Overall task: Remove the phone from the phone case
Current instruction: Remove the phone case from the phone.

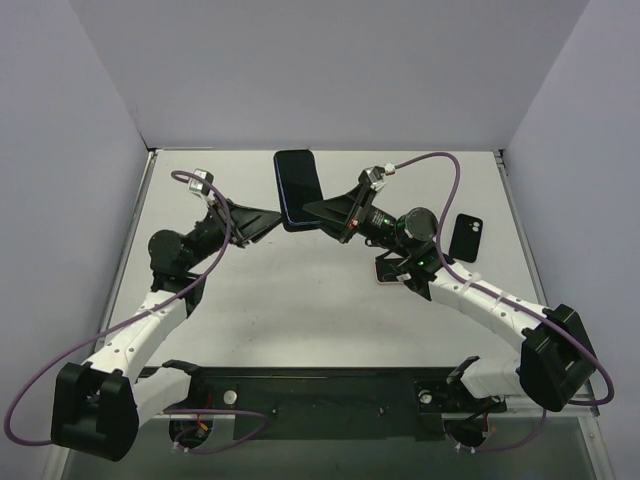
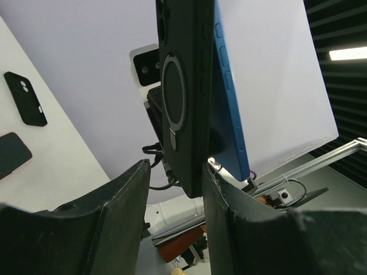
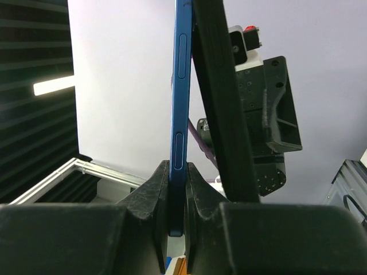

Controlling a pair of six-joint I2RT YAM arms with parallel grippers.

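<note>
**Operator:** What's the layout?

**Observer:** Your table [image 1: 300,300] carries both arms. The left arm [image 1: 150,320] reaches in from the near left corner and the right arm [image 1: 490,300] from the near right corner. They meet over the middle of the table.

**Operator:** Where's the phone?

**Observer:** It's held up off the table there, between your two grippers. The blue phone [image 3: 180,86] and the black phone case [image 2: 183,86] meet at their far ends and splay apart at the end nearest the fingers. So the phone is partly out of the case.

**Operator:** Right side?

**Observer:** Your right gripper [image 3: 176,166] is pinched narrow on the phone's blue edge, with both fingers against it. The case stands just beside them, outside the grip.

**Operator:** Left side?

**Observer:** Your left gripper [image 2: 176,167] stands wider, with a finger on either side of the case's lower end. One finger touches the case and a gap shows at the other, so nothing is clamped.

**Operator:** Anything else?

**Observer:** A second black case [image 1: 467,237] lies flat near the right edge. A dark slab with a reddish rim [image 2: 10,153] lies under your right arm, between that case and the table's middle.
</note>
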